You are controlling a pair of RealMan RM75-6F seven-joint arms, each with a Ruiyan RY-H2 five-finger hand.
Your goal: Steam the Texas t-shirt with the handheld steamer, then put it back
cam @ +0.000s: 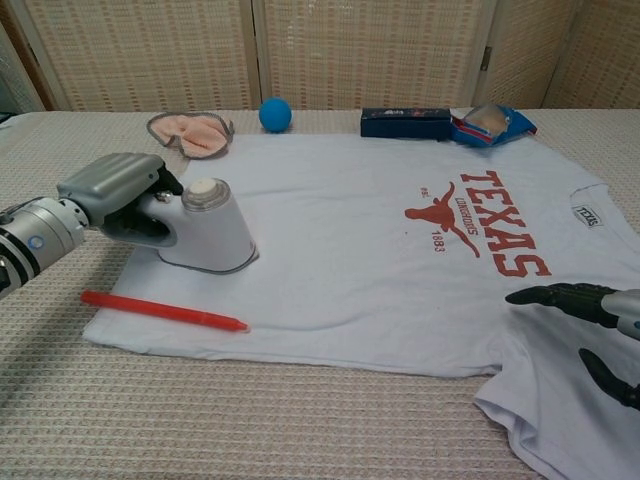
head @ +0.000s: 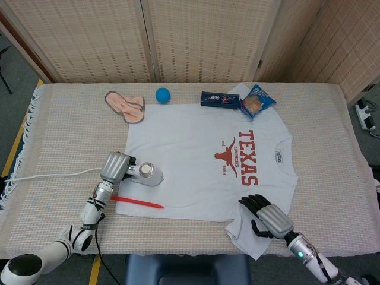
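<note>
The white Texas t-shirt [head: 202, 157] [cam: 380, 250] lies flat on the table, red print to the right. My left hand [head: 115, 167] [cam: 115, 190] grips the handle of the white handheld steamer [head: 146, 174] [cam: 208, 230], which stands on the shirt's left part near its hem. The steamer's white cord [head: 50, 174] trails left across the cloth. My right hand [head: 268, 217] [cam: 590, 325] rests on the shirt's lower right sleeve, dark fingers spread, holding nothing.
A red pen [head: 138, 202] [cam: 163, 310] lies across the shirt's lower left corner, just in front of the steamer. Along the far edge sit a pink mask [head: 125, 105], a blue ball [head: 162, 94], a dark blue box [head: 219, 99] and a snack bag [head: 256, 101].
</note>
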